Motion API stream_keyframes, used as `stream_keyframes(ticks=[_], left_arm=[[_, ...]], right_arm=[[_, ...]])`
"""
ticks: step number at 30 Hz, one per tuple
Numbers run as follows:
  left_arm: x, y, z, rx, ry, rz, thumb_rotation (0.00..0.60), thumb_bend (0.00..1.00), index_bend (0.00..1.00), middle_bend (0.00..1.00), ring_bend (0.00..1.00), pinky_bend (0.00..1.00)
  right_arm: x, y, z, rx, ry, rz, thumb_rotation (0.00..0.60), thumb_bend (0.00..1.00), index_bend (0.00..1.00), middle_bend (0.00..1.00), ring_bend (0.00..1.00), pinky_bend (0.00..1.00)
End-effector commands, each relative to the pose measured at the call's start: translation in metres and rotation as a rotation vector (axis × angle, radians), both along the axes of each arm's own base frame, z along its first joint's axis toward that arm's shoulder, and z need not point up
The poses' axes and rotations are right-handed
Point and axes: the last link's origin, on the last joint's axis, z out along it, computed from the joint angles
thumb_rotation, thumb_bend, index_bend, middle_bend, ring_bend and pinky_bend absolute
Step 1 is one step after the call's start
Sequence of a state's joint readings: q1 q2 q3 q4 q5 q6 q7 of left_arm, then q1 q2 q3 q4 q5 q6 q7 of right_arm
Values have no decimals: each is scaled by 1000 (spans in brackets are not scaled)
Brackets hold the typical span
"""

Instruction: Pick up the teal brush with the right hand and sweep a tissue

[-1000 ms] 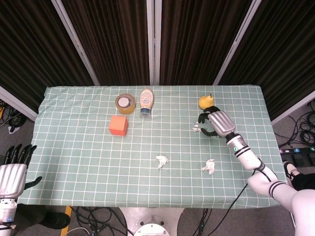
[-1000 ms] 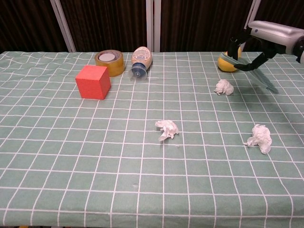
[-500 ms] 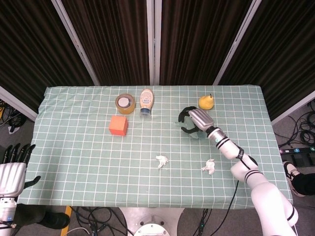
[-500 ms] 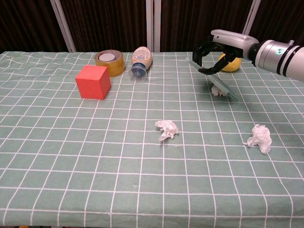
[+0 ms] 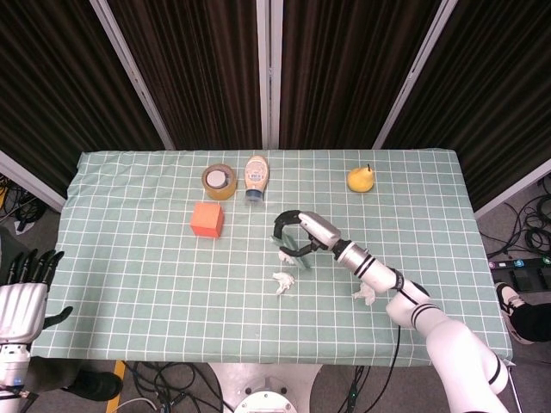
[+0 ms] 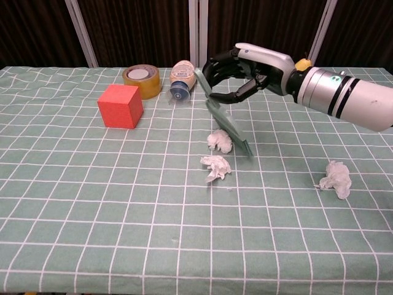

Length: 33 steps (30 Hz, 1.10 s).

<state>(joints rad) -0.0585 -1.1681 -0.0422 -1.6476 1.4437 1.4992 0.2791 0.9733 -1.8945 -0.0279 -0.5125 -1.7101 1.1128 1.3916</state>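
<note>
**Sweep in progress: risks at the brush tip**

My right hand (image 6: 242, 72), upper centre of the chest view, grips the teal brush (image 6: 226, 120), which slants down to a tissue (image 6: 220, 141) at frame centre. A second tissue (image 6: 215, 166) lies just below it; a third (image 6: 335, 178) sits at the right. My left hand (image 5: 21, 297), lower left in the head view, is open and empty. Likely faults: the tip riding over the wad, snagging the cloth (image 6: 92, 203), or the thin handle twisting in my grip.

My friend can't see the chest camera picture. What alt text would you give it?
A robot's right hand holds a teal brush tilted down against a crumpled tissue on a green checked tablecloth. Two more tissues lie nearby; a red cube, tape roll and bottle sit behind.
</note>
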Motion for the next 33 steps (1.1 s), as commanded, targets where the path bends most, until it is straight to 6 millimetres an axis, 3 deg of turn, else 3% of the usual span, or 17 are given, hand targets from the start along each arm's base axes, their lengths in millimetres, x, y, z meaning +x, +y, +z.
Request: stream_keyframes(ticks=[1, 5, 10, 14, 18, 21, 27, 33], left_arm=[[-2, -2, 0, 1, -1, 1, 600, 44, 99, 104, 37, 46], [-4, -4, 1, 7, -6, 3, 600, 44, 99, 104, 37, 46], [-5, -4, 1, 10, -13, -3, 600, 44, 99, 104, 37, 46], [-5, -2, -1, 5, -18, -16, 600, 44, 99, 104, 38, 46], [-4, 1, -3, -4, -21, -32, 600, 44, 99, 104, 37, 46], [-3, 4, -3, -5, -24, -41, 600, 44, 99, 104, 38, 46], [-4, 6, -6, -16, -29, -48, 600, 45, 99, 104, 38, 47], [-4, 6, -7, -17, -30, -51, 600, 44, 99, 104, 37, 47]], right_arm=[[15, 7, -7, 29, -36, 30, 600, 553, 646, 566, 245, 215], [21, 13, -6, 27, -45, 60, 600, 553, 647, 566, 245, 214], [7, 16, 26, -67, -67, 59, 600, 568, 648, 566, 246, 214], [-20, 27, 66, -186, -35, 35, 600, 574, 652, 566, 246, 215], [-56, 55, 101, -291, 41, -54, 600, 573, 651, 565, 246, 215], [-84, 81, 115, -327, 112, -144, 600, 573, 649, 560, 245, 214], [-125, 121, 128, -377, 178, -302, 600, 573, 639, 556, 245, 202], [-141, 141, 106, -344, 164, -405, 600, 573, 637, 550, 238, 183]])
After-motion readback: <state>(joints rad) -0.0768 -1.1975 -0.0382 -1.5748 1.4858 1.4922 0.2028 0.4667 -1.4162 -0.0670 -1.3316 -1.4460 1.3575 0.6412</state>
